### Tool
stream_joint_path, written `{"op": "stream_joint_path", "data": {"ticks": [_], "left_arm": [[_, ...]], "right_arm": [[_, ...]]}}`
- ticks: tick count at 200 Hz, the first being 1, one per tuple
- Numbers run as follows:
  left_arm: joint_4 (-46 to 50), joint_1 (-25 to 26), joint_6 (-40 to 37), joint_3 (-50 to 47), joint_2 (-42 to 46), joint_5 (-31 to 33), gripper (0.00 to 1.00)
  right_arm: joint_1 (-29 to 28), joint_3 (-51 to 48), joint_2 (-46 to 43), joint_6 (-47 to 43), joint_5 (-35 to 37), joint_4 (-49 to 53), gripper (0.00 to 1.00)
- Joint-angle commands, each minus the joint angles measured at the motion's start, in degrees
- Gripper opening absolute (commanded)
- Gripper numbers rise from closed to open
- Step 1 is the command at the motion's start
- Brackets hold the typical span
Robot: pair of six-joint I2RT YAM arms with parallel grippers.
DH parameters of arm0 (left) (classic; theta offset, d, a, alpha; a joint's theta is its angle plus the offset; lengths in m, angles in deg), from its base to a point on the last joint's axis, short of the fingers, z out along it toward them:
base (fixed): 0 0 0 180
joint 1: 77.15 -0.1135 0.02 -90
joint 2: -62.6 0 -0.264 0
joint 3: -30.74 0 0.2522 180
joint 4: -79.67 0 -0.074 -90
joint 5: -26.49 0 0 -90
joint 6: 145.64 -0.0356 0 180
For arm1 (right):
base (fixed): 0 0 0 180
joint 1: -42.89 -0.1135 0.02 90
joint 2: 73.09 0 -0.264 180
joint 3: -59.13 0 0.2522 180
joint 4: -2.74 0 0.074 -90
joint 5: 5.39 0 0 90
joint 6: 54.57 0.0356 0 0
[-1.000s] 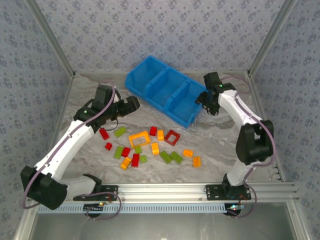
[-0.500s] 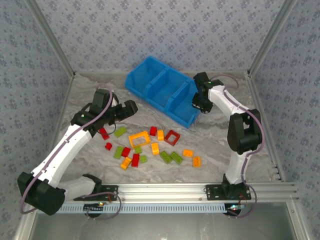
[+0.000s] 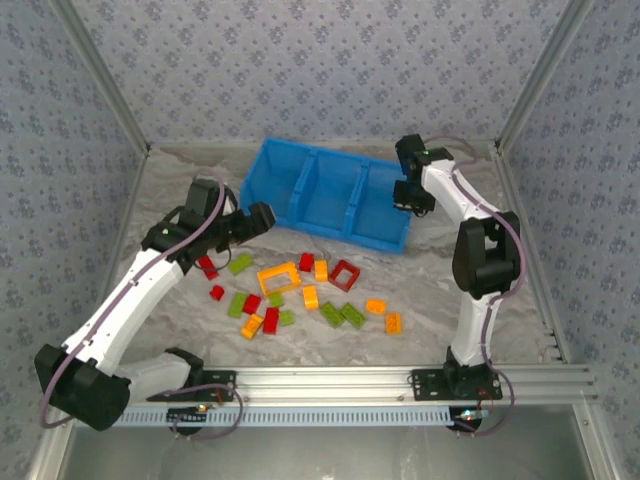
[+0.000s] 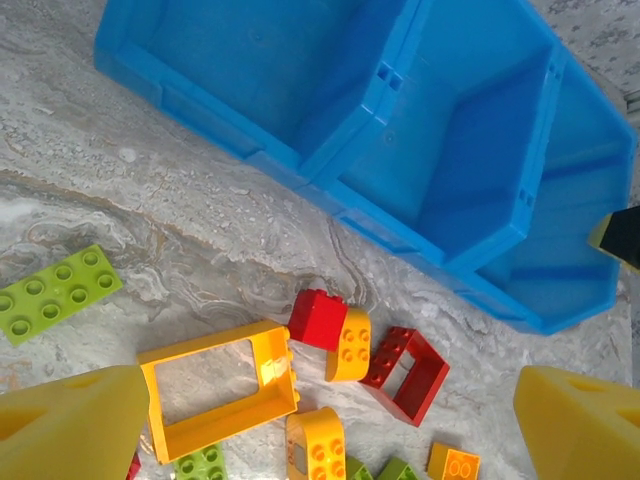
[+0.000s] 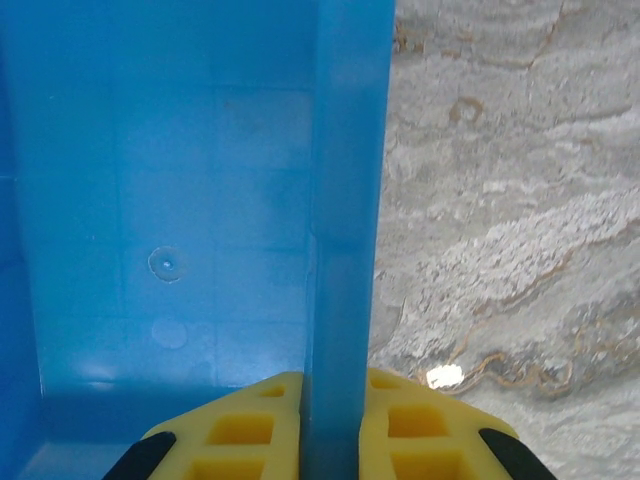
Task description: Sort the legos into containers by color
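The containers are three compartments of one blue bin (image 3: 375, 238) at the back of the table. My right gripper (image 3: 408, 195) is shut on the bin's right end wall (image 5: 345, 200), one yellow finger (image 5: 240, 430) inside it and one outside. The legos lie scattered in front of the bin: an orange frame (image 3: 279, 277), a red frame (image 3: 344, 274), and red, orange and green bricks. My left gripper (image 3: 262, 215) hangs open above the pile's left side. Below it lie the orange frame (image 4: 270, 375), the red frame (image 4: 424, 384) and a green brick (image 4: 55, 292).
Aluminium posts and patterned walls close in the marble table on the left, right and back. A metal rail (image 3: 330, 380) with both arm bases runs along the near edge. A strip of bare marble (image 3: 445, 290) lies right of the pile.
My right gripper closed on the bin's right end wall. The bin swung from diagonal to nearly parallel with the near edge. The left arm barely moved.
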Motion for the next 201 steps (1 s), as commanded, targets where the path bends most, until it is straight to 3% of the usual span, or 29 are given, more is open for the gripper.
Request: {"op": "stream_joint_path", "data": {"ticks": [1,59,106,130,166,187,201], "left_arm": [[2.93,0.15,-0.92,1.43,1.9,0.58,0.94],[4.71,0.14,-1.18,0.68,3.84,1.11,0.94],[5.26,0.15,-0.34,-0.42,4.63,1.66,0.94],[5.54,0.15,0.28,-0.64,4.74,2.15,0.94],[6.6,0.15,1.08,-0.22,4.48,3.26,0.93],[6.18,0.1,0.57,-0.18,4.13,1.56,0.93],[5.75,0.19,-0.81,-0.16,4.21,-1.04,0.93]], "right_arm": [[0.23,3.52,1.41,-7.34,0.89,2.95,0.09],[-0.02,7.3,5.79,-14.09,-5.19,2.82,0.09],[-0.21,11.66,9.04,-14.92,-4.67,4.78,0.11],[-0.27,12.21,8.47,-13.44,-2.61,5.31,0.24],[-0.25,12.21,0.78,-7.55,2.26,5.42,0.56],[-1.13,6.95,-8.21,0.63,7.38,5.72,0.6],[-2.0,-3.18,-16.88,8.04,5.36,2.47,0.58]]}}
